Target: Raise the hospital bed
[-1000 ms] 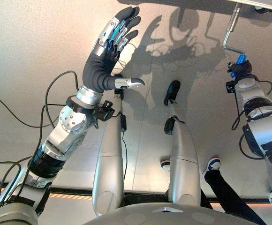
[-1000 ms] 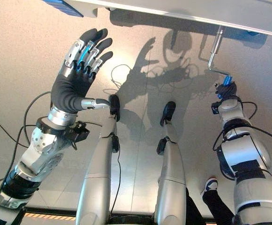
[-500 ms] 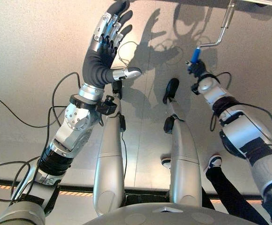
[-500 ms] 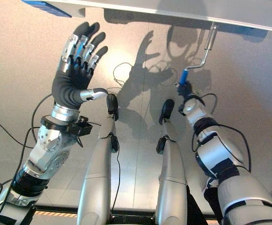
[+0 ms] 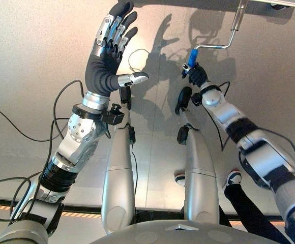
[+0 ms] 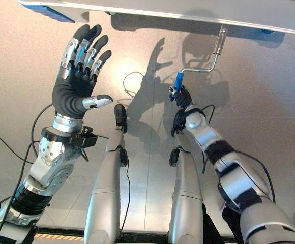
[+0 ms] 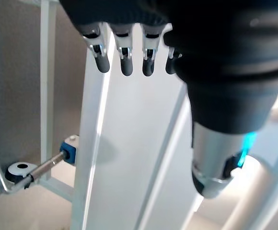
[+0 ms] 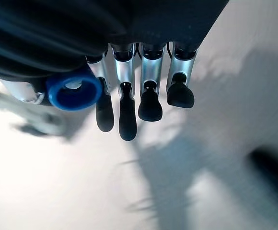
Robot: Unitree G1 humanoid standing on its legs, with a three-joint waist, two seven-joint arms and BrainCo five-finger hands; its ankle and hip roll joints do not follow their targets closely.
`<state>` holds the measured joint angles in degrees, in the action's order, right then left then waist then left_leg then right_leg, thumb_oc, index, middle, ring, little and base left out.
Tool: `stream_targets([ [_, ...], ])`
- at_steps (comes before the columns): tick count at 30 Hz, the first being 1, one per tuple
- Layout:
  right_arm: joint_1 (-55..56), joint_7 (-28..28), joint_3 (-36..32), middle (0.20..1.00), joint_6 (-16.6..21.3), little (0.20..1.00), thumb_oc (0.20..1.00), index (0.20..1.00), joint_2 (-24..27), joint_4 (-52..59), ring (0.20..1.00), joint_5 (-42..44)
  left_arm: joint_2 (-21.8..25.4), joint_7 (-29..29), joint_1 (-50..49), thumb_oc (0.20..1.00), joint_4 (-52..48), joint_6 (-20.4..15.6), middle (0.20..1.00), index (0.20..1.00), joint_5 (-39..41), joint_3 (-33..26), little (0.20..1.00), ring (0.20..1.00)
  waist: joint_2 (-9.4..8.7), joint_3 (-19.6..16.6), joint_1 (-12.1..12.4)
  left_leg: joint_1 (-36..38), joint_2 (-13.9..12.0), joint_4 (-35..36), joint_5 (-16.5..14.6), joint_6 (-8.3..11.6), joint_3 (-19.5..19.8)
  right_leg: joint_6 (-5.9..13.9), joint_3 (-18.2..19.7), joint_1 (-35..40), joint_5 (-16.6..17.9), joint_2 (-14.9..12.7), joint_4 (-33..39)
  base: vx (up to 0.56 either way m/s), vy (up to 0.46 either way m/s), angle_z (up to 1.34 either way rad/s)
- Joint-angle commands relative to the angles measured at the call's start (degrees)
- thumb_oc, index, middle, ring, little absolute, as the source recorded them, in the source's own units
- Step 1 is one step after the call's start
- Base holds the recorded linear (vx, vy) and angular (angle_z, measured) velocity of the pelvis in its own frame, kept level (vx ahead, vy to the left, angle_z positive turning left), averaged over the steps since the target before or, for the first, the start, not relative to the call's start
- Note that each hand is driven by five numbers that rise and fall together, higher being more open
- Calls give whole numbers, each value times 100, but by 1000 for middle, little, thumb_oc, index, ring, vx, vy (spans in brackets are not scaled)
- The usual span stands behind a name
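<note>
Right hand (image 6: 182,96) has swung the crank (image 5: 216,47) from the right side toward centre over the last second, so the blue grip (image 6: 178,80) now sits at the left of its arc; I judge cranking is under way and the bed (image 6: 188,11), along the top edge, is being raised. Its fingers look curled round the grip. Count: one crank, one blue grip; left hand (image 5: 106,60) up, spread, holding nothing
</note>
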<state>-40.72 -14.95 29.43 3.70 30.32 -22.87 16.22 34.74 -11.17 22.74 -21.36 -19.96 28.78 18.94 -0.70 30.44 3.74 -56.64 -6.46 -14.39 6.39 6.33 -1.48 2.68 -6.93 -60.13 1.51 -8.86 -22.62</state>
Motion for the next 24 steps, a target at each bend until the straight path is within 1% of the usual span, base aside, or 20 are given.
stream_targets([
  [1, 121, 212, -23, 200, 1653, 200, 200, 200, -801, 2095, 200, 555, 411, -88, -438, 1000, -873, -419, 1000, 1000, -407, 23, 1000, 1000, 47, -65, -228, -80, 408, -382, -434, -332, -5, 545, 0, 208, 209, -154, 298, -6, 27, 4],
  [2, 123, 212, -24, 200, 1651, 200, 200, 200, -800, 2097, 200, 555, 410, -89, -437, 1000, -873, -419, 1000, 1000, -407, 25, 1000, 1000, 47, -65, -227, -79, 408, -382, -435, -332, -6, 545, 0, 209, 209, -153, 298, -8, 18, 5],
  [3, 677, 96, -562, 200, 1817, 200, 200, 200, -566, 2588, 200, 649, 505, -78, -557, 1000, -941, -425, 1000, 1000, -460, -60, 1000, 1000, 0, -65, -338, -63, 408, -399, -456, -343, -31, 551, 26, 210, 213, -162, 282, -5, 17, 4],
  [4, 958, 10, -902, 200, 1908, 200, 200, 200, -453, 2865, 200, 638, 542, -44, -638, 1000, -995, -436, 1000, 1000, -451, -155, 1000, 1000, -19, -65, -410, -61, 409, -410, -470, -344, -42, 554, 39, 202, 212, -162, 270, -5, 17, 3],
  [5, 1151, 60, -1085, 200, 1965, 200, 200, 200, -443, 2981, 200, 773, 562, 4, -699, 1000, -1019, -441, 1000, 1000, -421, -185, 1000, 1000, -30, -65, -442, -47, 405, -421, -480, -347, -50, 556, 48, 209, 211, -167, 265, -4, 10, 3],
  [6, 1345, 6, -1351, 200, 2074, 200, 200, 200, -513, 3007, 200, 963, 563, 40, -753, 1000, -1021, -464, 1000, 1000, -380, -221, 1000, 1000, -41, -65, -466, -16, 399, -418, -491, -349, -57, 557, 65, 236, 209, -167, 272, 0, 0, 0],
  [8, 1665, -117, -1908, 200, 2231, 200, 200, 200, -563, 3169, 200, 1071, 535, 107, -869, 1000, -1073, -492, 1000, 1000, -313, -381, 1000, 1000, -68, -65, -541, 35, 394, -405, -512, -353, -64, 562, 93, 277, 211, -155, 300, 0, 5, 2],
  [10, 1811, -257, -2324, 200, 2412, 200, 200, 200, -704, 3091, 200, 1263, 479, 156, -939, 1000, -1088, -512, 1000, 1000, -236, -496, 1000, 1000, -88, -65, -577, 68, 388, -421, -540, -354, -61, 563, 124, 310, 203, -146, 310, 0, 0, 0],
  [14, 1897, -680, -2984, 200, 2564, 200, 200, 200, -775, 2702, 200, 1335, 374, 251, -1034, 1000, -1129, -524, 1000, 1000, -129, -683, 1000, 1000, -134, -65, -632, 104, 381, -457, -585, -352, -67, 564, 163, 354, 184, -120, 290, 0, 0, 0],
  [17, 1853, -1065, -3370, 200, 2540, 200, 200, 200, -649, 2348, 200, 1304, 329, 279, -1111, 1000, -1196, -512, 1000, 1000, -66, -833, 1000, 1000, -182, -65, -649, 138, 365, -440, -607, -339, -61, 568, 171, 388, 179, -109, 320, 3, -4, 1],
  [20, 1750, -1285, -3626, 200, 2441, 200, 200, 200, -387, 1903, 200, 1212, 293, 312, -1224, 1000, -1261, -455, 1000, 1000, -65, -912, 1000, 1000, -218, -65, -638, 159, 361, -421, -614, -332, -38, 571, 171, 422, 173, -91, 346, 0, 0, 0],
  [21, 1746, -1284, -3624, 200, 2444, 200, 200, 200, -384, 1899, 200, 1213, 291, 312, -1224, 1000, -1262, -454, 1000, 1000, -65, -913, 1000, 1000, -216, -65, -639, 158, 361, -421, -614, -332, -38, 571, 170, 422, 173, -90, 346, 0, 0, 0],
  [22, 1566, -1534, -3681, 200, 2297, 200, 200, 200, -103, 1353, 200, 1097, 297, 356, -1275, 1000, -1265, -465, 1000, 1000, -33, -927, 1000, 1000, -223, -65, -618, 161, 355, -420, -616, -322, -24, 571, 160, 425, 167, -89, 345, 0, 0, 0],
  [24, 1365, -1503, -3629, 200, 2253, 200, 200, 200, -3, 882, 200, 1407, 273, 346, -1297, 1000, -1276, -456, 1000, 1000, 15, -925, 1000, 1000, -236, -65, -598, 155, 343, -412, -606, -306, -27, 566, 145, 425, 166, -83, 344, 0, 0, 0],
])
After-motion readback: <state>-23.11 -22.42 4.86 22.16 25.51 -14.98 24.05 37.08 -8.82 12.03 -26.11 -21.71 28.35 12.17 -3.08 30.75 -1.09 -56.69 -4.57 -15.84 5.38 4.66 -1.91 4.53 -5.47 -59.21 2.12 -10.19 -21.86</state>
